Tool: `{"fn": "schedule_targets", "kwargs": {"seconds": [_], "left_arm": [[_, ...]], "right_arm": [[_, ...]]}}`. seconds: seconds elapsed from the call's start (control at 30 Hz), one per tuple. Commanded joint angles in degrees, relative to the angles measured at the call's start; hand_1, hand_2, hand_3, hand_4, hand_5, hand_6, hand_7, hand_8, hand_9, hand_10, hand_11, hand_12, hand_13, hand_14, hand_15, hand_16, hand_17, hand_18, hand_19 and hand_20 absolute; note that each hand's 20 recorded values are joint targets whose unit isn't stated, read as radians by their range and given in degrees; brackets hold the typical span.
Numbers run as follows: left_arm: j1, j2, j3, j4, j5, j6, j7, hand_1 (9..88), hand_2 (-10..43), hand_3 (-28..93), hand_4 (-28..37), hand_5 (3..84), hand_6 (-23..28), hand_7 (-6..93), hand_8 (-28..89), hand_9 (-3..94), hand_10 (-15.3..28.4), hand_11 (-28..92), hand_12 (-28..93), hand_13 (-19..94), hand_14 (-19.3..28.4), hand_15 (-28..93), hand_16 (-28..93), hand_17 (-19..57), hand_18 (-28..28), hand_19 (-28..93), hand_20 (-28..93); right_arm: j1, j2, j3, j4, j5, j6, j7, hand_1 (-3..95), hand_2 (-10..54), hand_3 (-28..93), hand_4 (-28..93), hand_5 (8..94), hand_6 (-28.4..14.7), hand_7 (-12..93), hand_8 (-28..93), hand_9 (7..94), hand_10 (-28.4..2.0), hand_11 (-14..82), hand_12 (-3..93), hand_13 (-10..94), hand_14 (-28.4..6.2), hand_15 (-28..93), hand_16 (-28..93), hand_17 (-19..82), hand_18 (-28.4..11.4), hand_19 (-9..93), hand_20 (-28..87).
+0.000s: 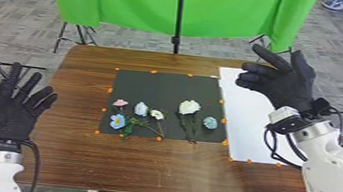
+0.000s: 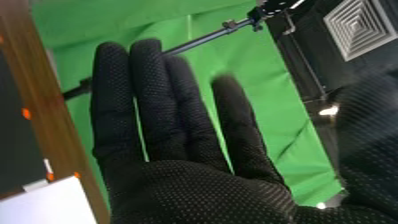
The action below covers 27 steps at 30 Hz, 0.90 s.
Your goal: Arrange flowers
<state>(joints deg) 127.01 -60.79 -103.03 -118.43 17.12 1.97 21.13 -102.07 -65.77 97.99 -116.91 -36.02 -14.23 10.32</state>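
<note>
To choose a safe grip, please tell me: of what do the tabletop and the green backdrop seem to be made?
The tabletop looks like wood or wood laminate, smooth and slightly glossy: brown with streaky grain. The green backdrop appears to be matte fabric, because it hangs in soft folds.

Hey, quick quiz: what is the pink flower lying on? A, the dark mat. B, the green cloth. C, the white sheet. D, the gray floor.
A, because the pink flower lies within the dark mat, near its left edge in the head view.
</note>
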Motion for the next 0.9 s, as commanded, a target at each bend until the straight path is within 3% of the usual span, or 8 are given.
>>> {"fn": "schedule_targets", "kwargs": {"seconds": [0.03,0.2,0.33,0.4,0.5,0.6,0.7,0.9], "left_arm": [[0.1,-0.68,0.27,-0.35,2.77,2.86,-2.17,47.3,2.3,58,-21.1,51.8,3.4,19.7,-8,53.6,14.5,43,23,50,13.1,75,0,19.8,21.5,81,9],[-2.0,1.02,1.29,-0.42,5.19,5.6,-2.21,54.9,7.2,50,-20.5,54.5,4.5,25.7,2,54.6,13.5,41,23,51,11.2,69,-1,20.4,19.9,81,18],[-3.5,2.24,2.55,-0.82,4.12,7.83,-2.8,49.0,7.6,58,-23.1,52.3,3.9,22.0,-6,50.6,13.2,33,19,47,12.4,55,-3,12.0,18.3,62,16],[-4.5,2.95,3.18,-1.11,3.57,10.26,-3.1,45.6,7.8,61,-24.1,50.7,4.5,20.8,-11,47.7,13.4,29,16,42,13.2,48,-5,6.6,16.8,48,15],[-7.7,4.36,5.2,-0.22,5.07,14.67,-4.31,46.4,8.5,62,-25.8,50.0,4.7,20.3,-12,45.4,12.8,27,14,37,11.6,39,-7,4.9,15.1,39,14],[-10.4,5.58,7.13,0.63,-0.17,14.59,-3.19,46.8,8.3,63,-26.0,49.1,4.6,20.4,-12,40.7,12.3,25,12,31,9.9,32,-9,3.7,13.2,34,13],[-12.0,6.56,8.3,1.14,-7.55,12.63,-0.78,38.8,11.4,67,-27.2,46.8,5.4,17.2,-11,36.3,12.8,23,9,26,10.1,28,-9,2.3,12.5,31,13],[-13.4,7.36,8.79,1.8,-6.52,10.71,-0.54,31.6,13.0,69,-28.2,43.0,5.8,12.6,-10,32.6,13.0,19,7,24,10.5,24,-8,-0.5,12.6,28,13]], "right_arm": [[-0.7,-1.8,-0.1,0.5,-4.6,-3.9,3.7,34.7,4.7,73,-24,57.8,-1.5,35,4,63.7,-14.8,34.3,29.0,57,-12.0,50,25,22,-19.5,60,34],[-1.2,-2.3,-0.8,0.0,-6.9,-4.0,5.2,50.3,2.5,68,-28,59.4,1.1,48,11,70.2,-10.3,31.6,44.5,61,-9.0,55,30,23,-17.4,60,35],[-2.1,-2.3,-1.3,-0.7,-7.4,-1.9,5.2,50.6,1.6,70,-28,58.8,1.5,48,10,70.8,-9.7,25.2,46.6,60,-7.8,49,36,23,-16.8,58,33],[-2.0,-2.3,-0.7,-0.7,-7.1,-3.6,6.2,46.9,-0.7,70,-27,57.4,1.0,46,8,67.0,-11.7,27.5,35.1,58,-9.3,46,29,22,-16.5,52,29],[-2.2,-1.5,-0.1,-1.7,-9.9,-4.2,6.6,37.8,-1.9,74,-25,56.8,-0.7,32,-3,61.8,-14.3,18.1,22.7,52,-11.9,31,22,20,-16.5,41,23],[-2.1,0.2,-1.2,-2.7,-12.8,-2.2,4.7,32.0,-2.4,75,-24,55.4,-1.4,24,-12,56.8,-15.6,10.1,18.7,46,-13.1,20,20,18,-16.9,36,20],[-1.9,1.0,-2.9,-3.5,-15.8,0.5,2.2,28.4,-1.1,73,-23,52.3,-2.6,20,-11,50.7,-16.5,6.4,17.1,40,-14.4,16,20,17,-17.2,33,19],[-0.9,1.8,-3.6,-3.4,-15.8,1.7,1.2,23.9,3.0,73,-22,48.7,-3.3,17,-10,45.6,-16.8,5.3,16.2,36,-15.7,14,21,15,-17.8,31,18]]}}
